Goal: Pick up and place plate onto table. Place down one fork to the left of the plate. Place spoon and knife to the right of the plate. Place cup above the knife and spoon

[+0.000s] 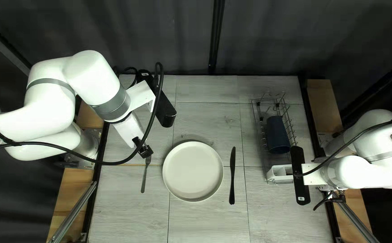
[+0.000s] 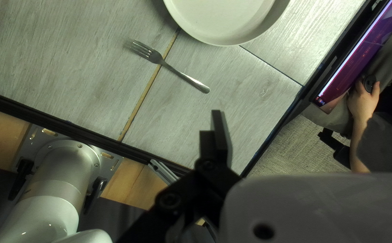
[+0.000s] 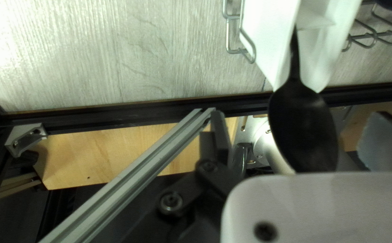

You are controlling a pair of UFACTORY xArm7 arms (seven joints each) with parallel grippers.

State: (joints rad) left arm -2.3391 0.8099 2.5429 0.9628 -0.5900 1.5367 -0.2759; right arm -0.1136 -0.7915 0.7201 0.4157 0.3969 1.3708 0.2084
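Where the white utensil holder (image 1: 277, 171) sits at the near end of the wire rack (image 3: 228, 36), a black spoon (image 3: 303, 126) has its handle in the holder, bowl sticking out. Rack is toward the table's right edge. Right gripper (image 1: 328, 200) spread; its wrist view puts the spoon's bowl between the two separated fingers.

Dark blue cup (image 1: 278, 135) in the same rack, farther toward the table's far edge than the holder. Cream plate (image 1: 192, 171) flat near the middle of the table (image 1: 205, 225). Black knife (image 1: 232, 175) just beside it on the right, apart from the rim, handle toward the near edge. Metal fork (image 1: 144, 180) on the plate's left, also apart from it, tines toward the far edge.

Left gripper (image 1: 144, 150) above the table near the fork's tined end, fingers spread wide. Its wrist view shows fork and plate ahead. Past the near edge: a lit screen (image 2: 362, 49) and a person's hand (image 2: 362, 105) on a small dark object (image 2: 369, 82).
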